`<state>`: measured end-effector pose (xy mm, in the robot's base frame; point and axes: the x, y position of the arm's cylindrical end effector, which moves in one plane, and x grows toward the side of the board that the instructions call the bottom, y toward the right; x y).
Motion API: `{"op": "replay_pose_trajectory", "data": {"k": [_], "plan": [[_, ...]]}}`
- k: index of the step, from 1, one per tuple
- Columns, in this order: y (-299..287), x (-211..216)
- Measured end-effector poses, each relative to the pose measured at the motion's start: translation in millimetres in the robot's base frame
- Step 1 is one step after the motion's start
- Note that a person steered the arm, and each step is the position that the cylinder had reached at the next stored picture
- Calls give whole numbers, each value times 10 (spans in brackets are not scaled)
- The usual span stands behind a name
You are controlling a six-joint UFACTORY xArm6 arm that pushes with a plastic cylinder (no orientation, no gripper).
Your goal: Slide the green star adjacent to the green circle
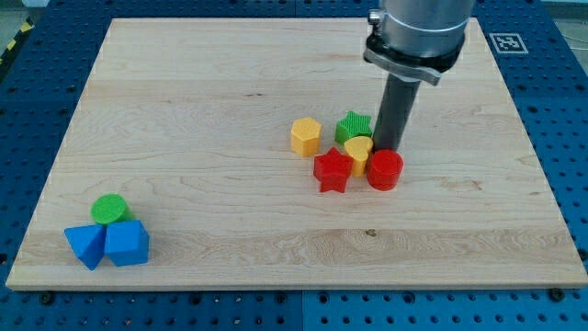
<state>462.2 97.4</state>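
Note:
The green star point(352, 126) lies right of the board's middle, in a tight cluster of blocks. The green circle point(110, 210) sits far away at the view's bottom left. My tip point(386, 149) stands just right of the green star, behind the red circle point(385, 170) and beside the yellow heart point(359, 153). It looks close to or touching the star's right side.
A yellow hexagon point(306, 136) lies left of the green star. A red star point(333, 171) lies below it. Two blue blocks point(84, 245) point(126, 244) sit just below the green circle. The wooden board point(230, 83) rests on a blue pegboard table.

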Motion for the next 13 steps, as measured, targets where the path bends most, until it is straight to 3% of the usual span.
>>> {"op": "replay_pose_trajectory", "data": {"k": [3, 5, 6, 7, 9, 11, 13], "plan": [[-332, -553], [-1329, -785], [-1729, -1270], [-2201, -1292], [-2106, -1645], [-1639, -1206], [-1868, -707]]}}
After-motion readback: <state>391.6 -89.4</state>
